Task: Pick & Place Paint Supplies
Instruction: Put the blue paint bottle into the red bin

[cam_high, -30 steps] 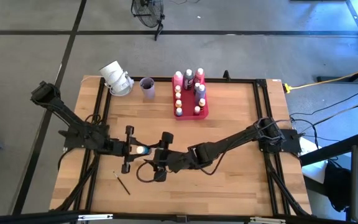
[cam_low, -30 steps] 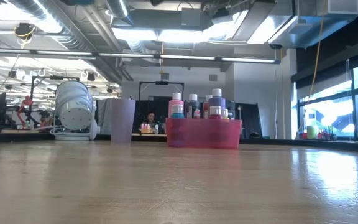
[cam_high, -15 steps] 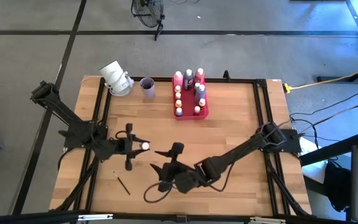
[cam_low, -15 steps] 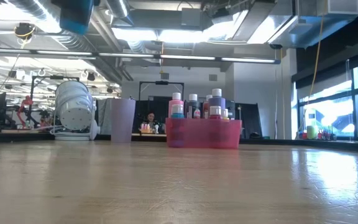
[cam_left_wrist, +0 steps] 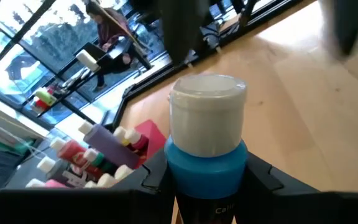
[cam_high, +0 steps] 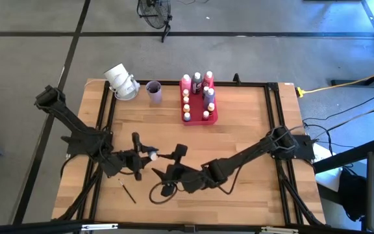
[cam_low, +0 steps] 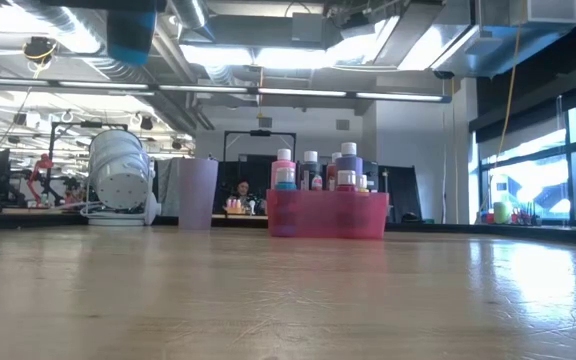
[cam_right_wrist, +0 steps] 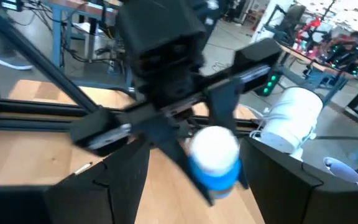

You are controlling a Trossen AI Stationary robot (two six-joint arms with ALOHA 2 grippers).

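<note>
Off at the left rear of the worktop [cam_high: 239,130] lies a white drum-shaped thing [cam_high: 121,81] on its side, with a lilac cup [cam_high: 154,91] just beside it. Nearer the front left, a thin dark paintbrush [cam_high: 128,191] lies flat on the wood, well apart from everything else. Above the worktop's middle, a little left, the left tool [cam_high: 141,156] is clamped on a blue paint bottle [cam_left_wrist: 207,155] with a white cap, its dark fingers [cam_left_wrist: 263,176] pressing the blue body from both sides; in the low view the bottle hangs high at the top edge, clear of the wood. Just to its right the right tool [cam_high: 174,162] faces it, fingers spread wide with nothing between them; from its wrist camera the capped bottle shows in the gap ahead. Further back, right of the cup, stands the pink-red tray [cam_high: 213,117] crowded with upright light-capped paint bottles [cam_high: 199,88].
</note>
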